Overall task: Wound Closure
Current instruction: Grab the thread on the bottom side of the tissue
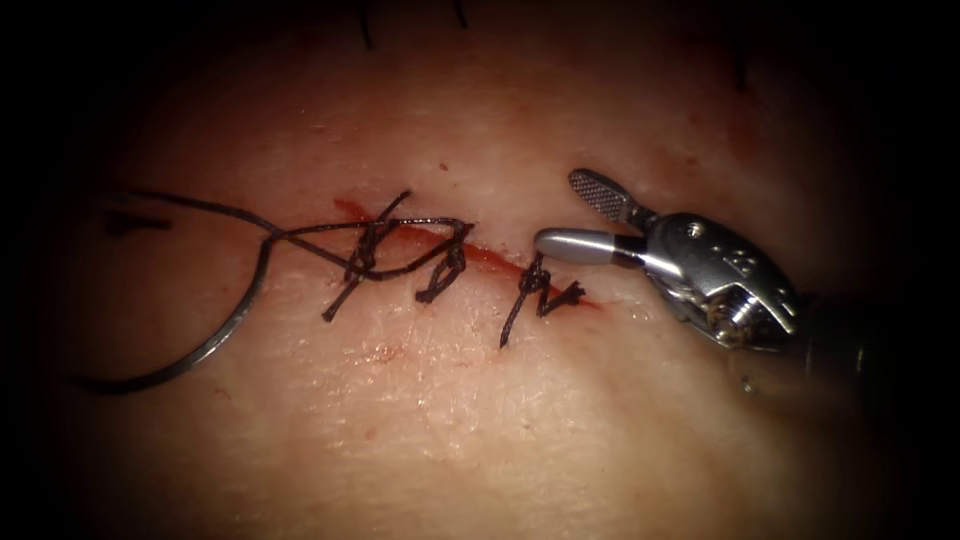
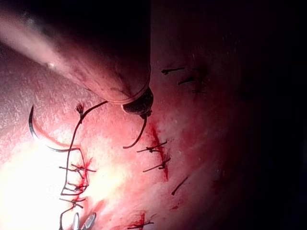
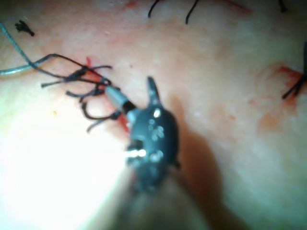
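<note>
Right of the cut (image 1: 470, 252), right tool (image 1: 575, 215) jaws apart, empty; needle (image 1: 215, 340) loose at left.

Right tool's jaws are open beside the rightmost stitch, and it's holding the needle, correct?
Not quite. The right tool has its jaws open beside the rightmost stitch, but it holds nothing. The needle lies loose on the tissue, left of the cut, as the endoscope view shows.

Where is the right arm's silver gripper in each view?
Endoscope: silver right gripper, open, at the red cut's right end, beside the dark thread stitches.
Left wrist: the gripper by the end of the stitch row.
Right wrist: open over those stitches.
Shared landmark: the stitch row.
</note>
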Motion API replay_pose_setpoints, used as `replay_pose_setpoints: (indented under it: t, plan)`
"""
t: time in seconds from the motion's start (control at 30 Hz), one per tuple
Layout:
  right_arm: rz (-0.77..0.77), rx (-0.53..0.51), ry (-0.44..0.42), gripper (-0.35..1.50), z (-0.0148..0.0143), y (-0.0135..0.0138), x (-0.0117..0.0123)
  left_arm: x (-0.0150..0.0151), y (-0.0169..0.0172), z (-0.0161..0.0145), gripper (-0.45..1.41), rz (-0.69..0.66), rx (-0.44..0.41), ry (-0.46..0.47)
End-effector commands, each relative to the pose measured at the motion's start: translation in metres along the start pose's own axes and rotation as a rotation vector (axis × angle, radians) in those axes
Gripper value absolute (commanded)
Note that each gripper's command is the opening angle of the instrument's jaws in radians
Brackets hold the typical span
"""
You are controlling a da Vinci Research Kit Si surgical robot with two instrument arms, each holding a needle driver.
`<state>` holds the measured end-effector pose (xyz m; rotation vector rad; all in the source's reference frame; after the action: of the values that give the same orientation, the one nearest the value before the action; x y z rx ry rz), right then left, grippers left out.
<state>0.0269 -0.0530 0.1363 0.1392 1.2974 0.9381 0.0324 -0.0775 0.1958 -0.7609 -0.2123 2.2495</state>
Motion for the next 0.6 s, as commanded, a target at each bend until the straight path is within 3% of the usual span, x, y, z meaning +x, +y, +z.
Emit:
replay_pose_setpoints:
  t: [0.03, 0.1, 0.13, 0.17, 0.23, 0.3, 0.33, 0.4, 0.6]
  plan:
    - [0.000, 0.003, 0.001, 1.40, 0.0007, -0.0001, -0.0007, 0.0000, 0.0001, 0.0010, -0.45, -0.038, 0.017, 0.020]
    - [0.000, 0.003, 0.001, 1.41, 0.0006, -0.0001, -0.0007, 0.0006, 0.0002, 0.0017, 0.57, 0.007, 0.045, 0.077]
    - [0.000, 0.003, 0.001, 1.41, 0.0006, -0.0001, -0.0008, 0.0010, 0.0005, 0.0021, 0.93, 0.006, 0.064, 0.115]
    - [-0.001, 0.003, 0.001, 1.41, 0.0006, -0.0001, -0.0008, 0.0015, 0.0010, 0.0028, 1.18, 0.114, 0.097, 0.163]
    - [-0.001, 0.003, 0.001, 1.41, 0.0006, -0.0001, -0.0009, 0.0021, 0.0020, 0.0039, 1.24, 0.116, 0.153, 0.266]
    - [-0.002, 0.004, 0.002, 1.41, 0.0006, -0.0002, -0.0009, 0.0028, 0.0035, 0.0052, 1.26, 0.100, 0.194, 0.432]
    - [-0.002, 0.004, 0.001, 1.43, 0.0005, -0.0002, -0.0009, 0.0032, 0.0040, 0.0057, 1.26, 0.081, 0.152, 0.522]
    - [-0.002, 0.006, 0.001, 1.43, 0.0003, -0.0001, -0.0010, 0.0042, 0.0049, 0.0066, 1.26, 0.022, -0.034, 0.677]
    - [-0.003, 0.007, 0.000, 1.43, -0.0007, 0.0003, -0.0010, 0.0065, 0.0084, 0.0087, 1.21, -0.035, -0.080, 0.673]
